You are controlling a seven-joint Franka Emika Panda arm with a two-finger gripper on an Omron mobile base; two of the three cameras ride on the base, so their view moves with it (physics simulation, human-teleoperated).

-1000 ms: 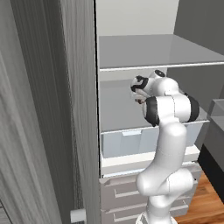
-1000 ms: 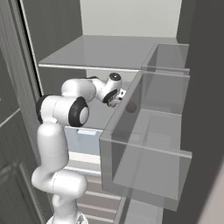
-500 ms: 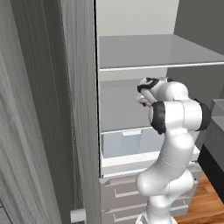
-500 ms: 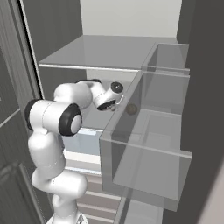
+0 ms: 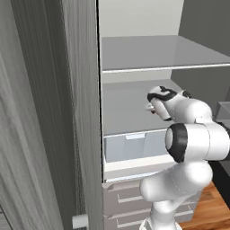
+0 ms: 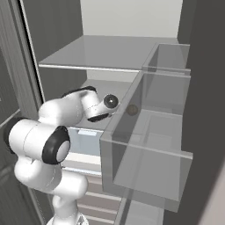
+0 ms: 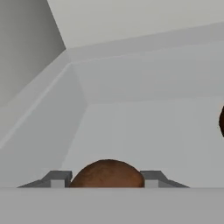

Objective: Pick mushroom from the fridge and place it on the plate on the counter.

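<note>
While the white arm reaches deep into the fridge (image 5: 85, 112), the tool (image 7: 107, 180) sits low over the middle shelf (image 5: 126, 112), its two small dark fingertips (image 7: 57, 178) spread to either side of the mushroom (image 7: 107, 175). That mushroom shows in the hand view as a smooth, rounded reddish-brown dome between the tips, with its lower part cut off at the bottom, so whether the tips actually press on it cannot be told. In the right base view a small brown blob (image 6: 132, 109) shows dimly through the translucent wall of the door bin (image 6: 145, 149), just beyond the hand; it is too blurred to name. A dark rounded thing (image 7: 221, 121) is clipped by the right edge of the hand view. The shelves are flat, pale grey and matte, meeting the back wall in plain corners. Below the middle shelf sits a bluish translucent drawer (image 5: 130, 146). The door panel on the left has a grey wood grain running in vertical streaks. The hand itself is in plain view above the arm's forearm in the left base view.
</note>
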